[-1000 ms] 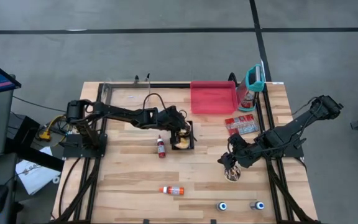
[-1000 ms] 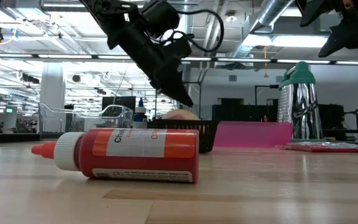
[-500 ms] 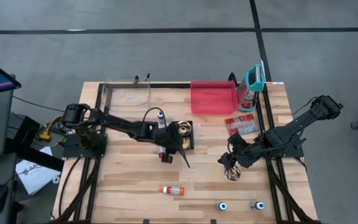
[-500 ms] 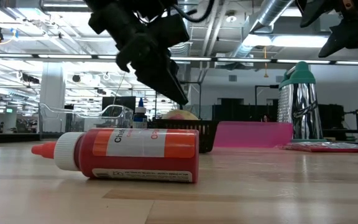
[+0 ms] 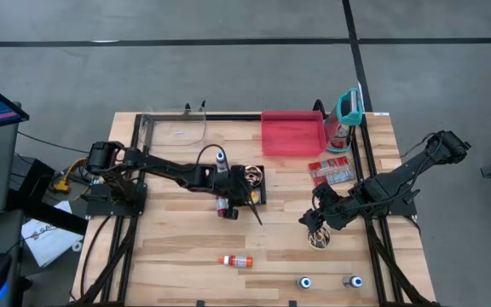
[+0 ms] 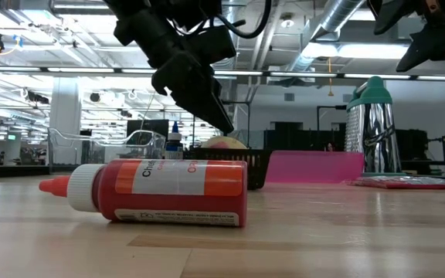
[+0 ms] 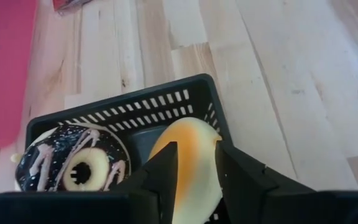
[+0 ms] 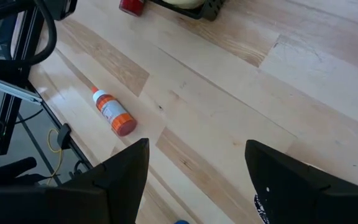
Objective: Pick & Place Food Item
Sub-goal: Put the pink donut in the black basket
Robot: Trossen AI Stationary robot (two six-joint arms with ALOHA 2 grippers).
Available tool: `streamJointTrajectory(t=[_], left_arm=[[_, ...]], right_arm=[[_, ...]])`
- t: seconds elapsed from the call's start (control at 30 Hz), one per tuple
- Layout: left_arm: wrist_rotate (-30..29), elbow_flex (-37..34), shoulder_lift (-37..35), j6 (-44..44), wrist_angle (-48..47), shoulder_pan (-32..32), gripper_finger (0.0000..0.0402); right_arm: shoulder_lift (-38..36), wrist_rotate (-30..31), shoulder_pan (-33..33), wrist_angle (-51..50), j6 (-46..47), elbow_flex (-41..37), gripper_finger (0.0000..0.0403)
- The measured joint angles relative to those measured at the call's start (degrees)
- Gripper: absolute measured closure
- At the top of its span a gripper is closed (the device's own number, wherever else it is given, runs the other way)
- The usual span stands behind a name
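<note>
Hovering over the black slatted plastic basket [image 7: 114, 118] near the table's centre, the left gripper [image 7: 191, 171] has its fingers parted, holding nothing; the yellow-orange pastry [image 7: 188, 158] lies inside beside a chocolate-glazed doughnut [image 7: 73, 165]. A grasp looks imminent; closing remains. The right gripper [image 8: 194, 177] waits spread wide near the right edge.

An orange bottle [image 5: 236, 260] lies far from a grater [image 5: 346, 113] (upright).

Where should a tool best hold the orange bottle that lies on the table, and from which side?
Grip the orange bottle across its round body, coming from straight above. It lies on its side on bare table, so the body is the widest free part; the white cap end is narrower.
</note>
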Motion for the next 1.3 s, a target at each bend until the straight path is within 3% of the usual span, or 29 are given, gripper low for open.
streamJointTrajectory(t=[0.63,0.73,0.87,1.03,1.3], left_arm=[[-0.2,-4.1,0.1,-1.6,3.9,0.1,0.031],[-1.5,-4.1,0.1,-2.2,4.1,0.2,0.0331],[-2.7,-4.1,0.1,-3.6,4.6,1.0,0.0387],[-2.7,-4.2,-0.7,-7.4,7.3,2.4,0.0397],[6.4,-3.9,-4.9,-19.2,3.9,7.9,0.04]], right_arm=[[0.0,0.0,1.2,0.0,0.5,0.0,0.0145],[0.0,0.0,1.2,0.0,0.5,0.0,0.0145],[0.0,0.0,1.2,0.0,0.5,0.0,0.0145],[0.0,0.0,1.2,0.1,0.6,0.0,0.0145],[0.0,0.0,1.2,0.5,0.6,0.0,0.0145]])
